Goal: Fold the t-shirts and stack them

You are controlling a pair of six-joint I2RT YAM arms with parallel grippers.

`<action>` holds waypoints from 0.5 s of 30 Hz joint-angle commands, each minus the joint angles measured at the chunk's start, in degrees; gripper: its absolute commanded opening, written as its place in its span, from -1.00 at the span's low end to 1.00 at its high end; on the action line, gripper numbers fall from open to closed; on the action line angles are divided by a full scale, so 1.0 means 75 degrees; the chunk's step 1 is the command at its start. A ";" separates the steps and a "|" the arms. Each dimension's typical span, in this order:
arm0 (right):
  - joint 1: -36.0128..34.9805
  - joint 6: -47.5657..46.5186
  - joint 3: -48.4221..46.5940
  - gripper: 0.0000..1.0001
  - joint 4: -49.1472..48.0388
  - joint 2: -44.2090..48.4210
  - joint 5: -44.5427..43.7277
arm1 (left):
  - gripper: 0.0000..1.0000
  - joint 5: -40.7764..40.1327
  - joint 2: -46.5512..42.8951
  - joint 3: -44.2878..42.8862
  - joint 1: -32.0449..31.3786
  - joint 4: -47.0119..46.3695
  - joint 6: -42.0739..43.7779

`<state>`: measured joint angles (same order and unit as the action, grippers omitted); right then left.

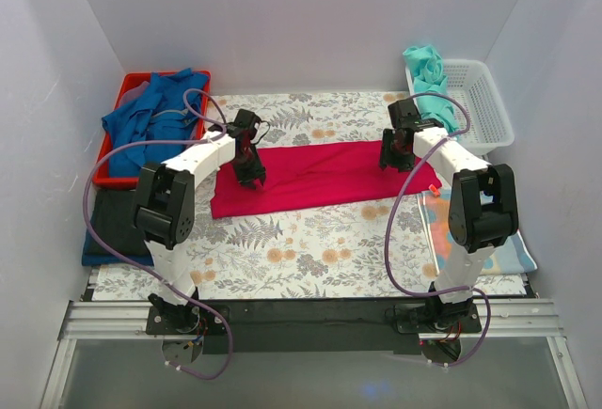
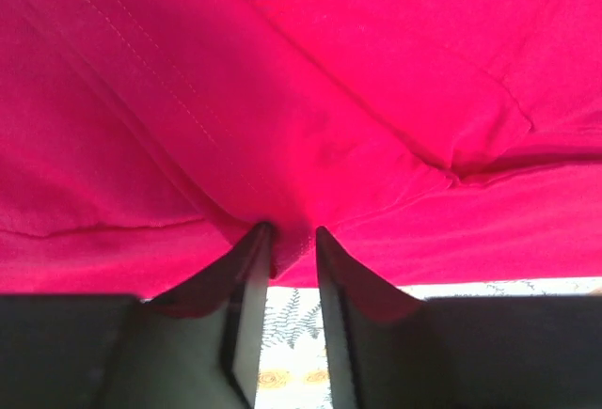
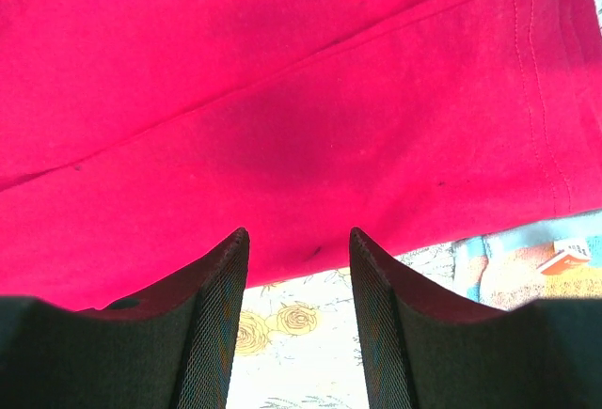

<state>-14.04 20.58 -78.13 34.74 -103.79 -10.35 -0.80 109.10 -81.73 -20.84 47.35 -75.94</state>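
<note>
A crimson-pink t-shirt [image 1: 320, 176] lies as a long folded strip across the middle of the flowered table. My left gripper [image 1: 251, 180] is down on its left part. In the left wrist view the narrow jaws [image 2: 293, 232] pinch a small bunched fold of the crimson cloth [image 2: 329, 99] near its lower edge. My right gripper [image 1: 394, 159] sits at the strip's right end. Its fingers [image 3: 298, 233] stand partly open with their tips at the edge of the shirt [image 3: 282, 99] and nothing between them. A teal t-shirt [image 1: 428, 70] hangs out of the white basket.
A red bin [image 1: 122, 89] at back left holds a crumpled blue t-shirt [image 1: 150, 122]. A dark folded stack [image 1: 111, 226] lies at the left table edge. The white basket [image 1: 475, 99] stands at back right. A patchwork cloth [image 1: 499, 244] lies near the right arm.
</note>
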 commanded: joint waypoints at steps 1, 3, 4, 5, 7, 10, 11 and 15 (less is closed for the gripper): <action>-0.0014 -0.0118 0.0011 0.06 0.0043 0.0139 -0.0132 | -0.63 0.0059 0.0137 -0.0223 0.0013 -0.0079 0.0047; -0.0014 -0.0130 -0.0001 0.06 0.0032 0.0139 -0.0214 | -0.72 0.0071 0.0207 -0.0235 0.0002 -0.0079 0.0071; -0.0026 -0.0165 -0.0013 0.06 0.0032 0.0162 -0.0237 | -0.82 0.0071 0.0219 -0.0247 0.0013 -0.0091 0.0083; -0.0014 -0.0200 -0.0001 0.06 0.0032 0.0174 -0.0307 | -0.88 0.0071 0.0231 -0.0293 0.0013 -0.0103 0.0106; -0.0026 -0.0259 -0.0013 0.06 0.0043 0.0174 -0.0319 | -1.00 0.0001 0.0289 -0.0375 0.0001 -0.0068 0.0141; -0.0026 -0.0294 -0.0048 0.05 0.0032 0.0139 -0.0343 | -1.00 -0.0162 0.0371 -0.0796 0.0001 0.0072 0.0246; -0.0026 -0.0306 -0.0059 0.05 0.0032 0.0139 -0.0354 | -1.00 -0.0233 0.0395 -0.0937 0.0013 0.0131 0.0270; -0.0026 -0.0341 -0.0060 0.05 0.0032 0.0139 -0.0366 | -1.00 -0.0432 0.0594 -0.1710 0.0002 0.0330 0.0375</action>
<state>-14.04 19.11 -78.04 34.79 -103.79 -12.05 -1.85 113.27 -88.73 -20.84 48.99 -74.56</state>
